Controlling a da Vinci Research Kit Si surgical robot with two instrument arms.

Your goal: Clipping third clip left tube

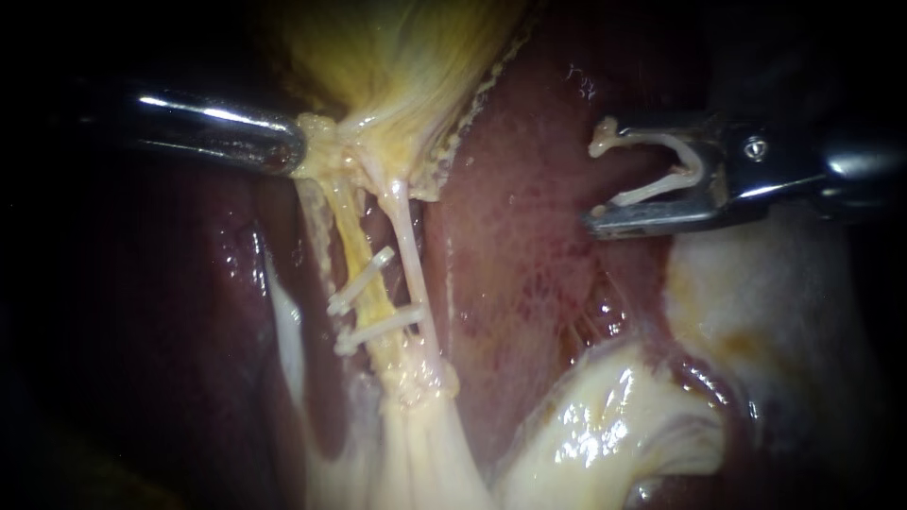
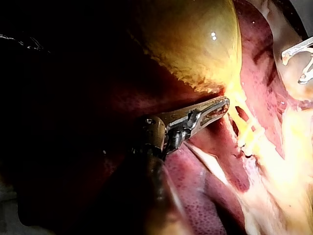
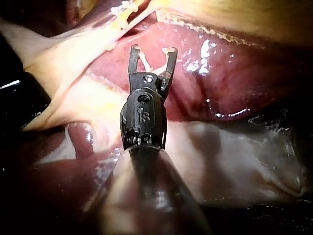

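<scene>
Dark red liver [image 1: 529, 236] glistens wetly beside the yellow gallbladder [image 1: 406, 57]. Pale, glossy fatty tissue [image 1: 605, 434] bulges against the liver, lower down.

**Surgical work site, seen close to the tissue.** Exposed organ tissue fills every view. The dark red liver [image 1: 529, 236] is wet and glistening, and the yellow gallbladder [image 1: 397, 57] lies against it. Two slender metal instruments enter from opposite sides. The left instrument [image 1: 288, 151] grips the gallbladder at its narrow end. The right instrument [image 1: 600, 175] carries a white open clip [image 1: 642, 140] between its jaws. Two clips [image 1: 378, 329] cross a pale tube [image 1: 351, 227]. Light falls on the tissue alone, and the surroundings are black.
</scene>
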